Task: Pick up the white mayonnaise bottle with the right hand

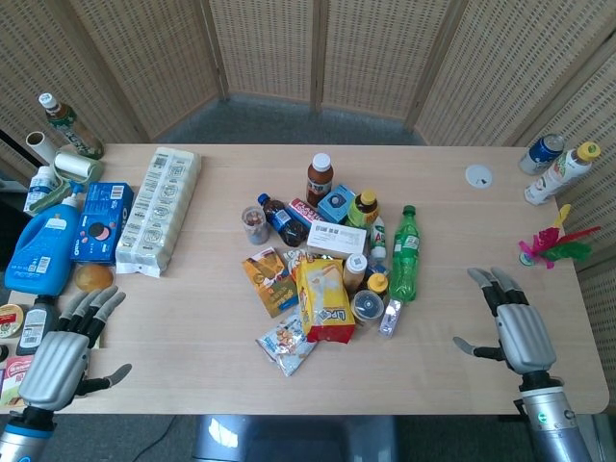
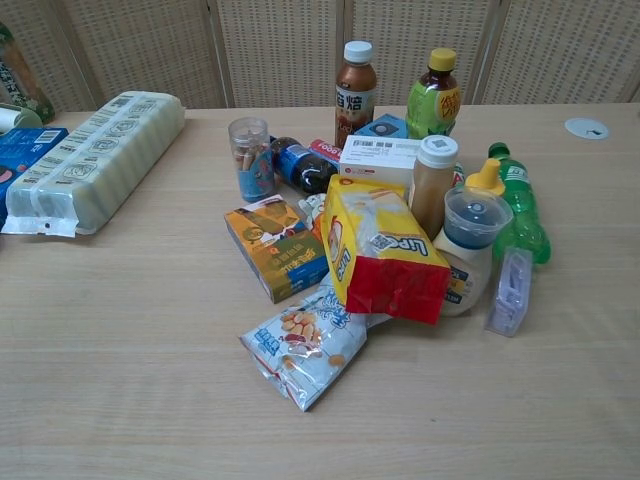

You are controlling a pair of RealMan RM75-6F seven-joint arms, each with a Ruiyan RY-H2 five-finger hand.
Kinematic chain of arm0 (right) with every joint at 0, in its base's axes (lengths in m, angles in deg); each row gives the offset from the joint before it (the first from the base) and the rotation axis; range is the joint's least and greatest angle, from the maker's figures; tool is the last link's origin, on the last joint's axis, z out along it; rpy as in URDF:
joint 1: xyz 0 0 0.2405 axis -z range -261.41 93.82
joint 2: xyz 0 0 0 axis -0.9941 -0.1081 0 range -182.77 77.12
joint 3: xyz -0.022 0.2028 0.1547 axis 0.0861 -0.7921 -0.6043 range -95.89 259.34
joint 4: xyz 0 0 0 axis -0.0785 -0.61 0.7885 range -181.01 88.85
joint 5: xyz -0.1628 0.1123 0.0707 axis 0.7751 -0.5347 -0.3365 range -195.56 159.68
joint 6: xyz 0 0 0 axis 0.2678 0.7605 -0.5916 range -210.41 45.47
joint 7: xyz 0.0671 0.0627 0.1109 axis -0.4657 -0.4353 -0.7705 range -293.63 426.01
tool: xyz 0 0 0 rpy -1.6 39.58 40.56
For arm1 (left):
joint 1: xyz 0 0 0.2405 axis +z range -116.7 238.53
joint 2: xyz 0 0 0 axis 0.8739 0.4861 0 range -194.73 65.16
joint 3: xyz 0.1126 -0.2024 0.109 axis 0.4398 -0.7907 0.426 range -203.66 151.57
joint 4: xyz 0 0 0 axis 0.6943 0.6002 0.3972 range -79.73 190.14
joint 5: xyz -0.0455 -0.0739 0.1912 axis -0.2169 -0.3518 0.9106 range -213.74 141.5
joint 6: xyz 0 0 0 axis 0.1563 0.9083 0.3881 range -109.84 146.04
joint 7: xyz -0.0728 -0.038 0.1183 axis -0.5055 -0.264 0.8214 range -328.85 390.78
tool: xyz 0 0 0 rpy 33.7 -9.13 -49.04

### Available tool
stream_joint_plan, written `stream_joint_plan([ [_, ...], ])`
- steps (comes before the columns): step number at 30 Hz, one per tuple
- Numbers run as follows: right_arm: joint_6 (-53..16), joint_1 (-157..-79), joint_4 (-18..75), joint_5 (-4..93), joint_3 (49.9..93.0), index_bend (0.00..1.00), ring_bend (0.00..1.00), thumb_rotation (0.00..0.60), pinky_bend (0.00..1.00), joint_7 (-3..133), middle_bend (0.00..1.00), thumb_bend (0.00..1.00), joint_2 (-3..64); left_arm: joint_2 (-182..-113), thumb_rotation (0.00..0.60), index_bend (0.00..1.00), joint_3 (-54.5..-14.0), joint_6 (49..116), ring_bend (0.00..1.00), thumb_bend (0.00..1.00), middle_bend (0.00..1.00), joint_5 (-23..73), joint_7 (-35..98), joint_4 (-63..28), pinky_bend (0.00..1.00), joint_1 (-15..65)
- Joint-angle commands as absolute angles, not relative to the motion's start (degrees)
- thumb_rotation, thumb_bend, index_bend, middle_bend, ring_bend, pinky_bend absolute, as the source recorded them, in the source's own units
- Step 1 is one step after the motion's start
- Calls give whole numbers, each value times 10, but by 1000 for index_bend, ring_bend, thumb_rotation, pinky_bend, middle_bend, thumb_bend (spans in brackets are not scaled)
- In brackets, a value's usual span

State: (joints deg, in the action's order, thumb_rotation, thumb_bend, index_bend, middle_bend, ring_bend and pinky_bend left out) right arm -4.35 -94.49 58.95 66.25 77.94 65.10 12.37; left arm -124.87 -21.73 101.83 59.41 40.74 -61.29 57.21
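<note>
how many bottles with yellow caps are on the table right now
3: a green drink bottle at the back of the pile, a yellow-nozzle bottle behind the mayonnaise bottle, and one at the table's far right corner. Others may be hidden.

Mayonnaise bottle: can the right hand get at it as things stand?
Probably yes. The right hand is open over bare table, with nothing between it and the pile. The white mayonnaise bottle sits on the pile's right edge; the small clear packet and the yellow bag crowd beside it.
</note>
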Motion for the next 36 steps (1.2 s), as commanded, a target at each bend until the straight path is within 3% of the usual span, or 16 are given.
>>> stream_joint_plan([
  [1,-89,-955,590,672,798,0,0,578,0,561,0,0,116,-1245,600,88,-218,1013,0,221,40,598,400,-612,0,568],
  [15,-202,-1018,544,671,804,0,0,576,0,496,0,0,192,-1244,600,87,-222,997,0,221,40,596,398,-616,0,556],
  [36,-279,-1089,496,632,777,0,0,580,0,482,0,0,265,-1241,600,85,-221,1005,0,223,39,592,386,-609,0,562],
])
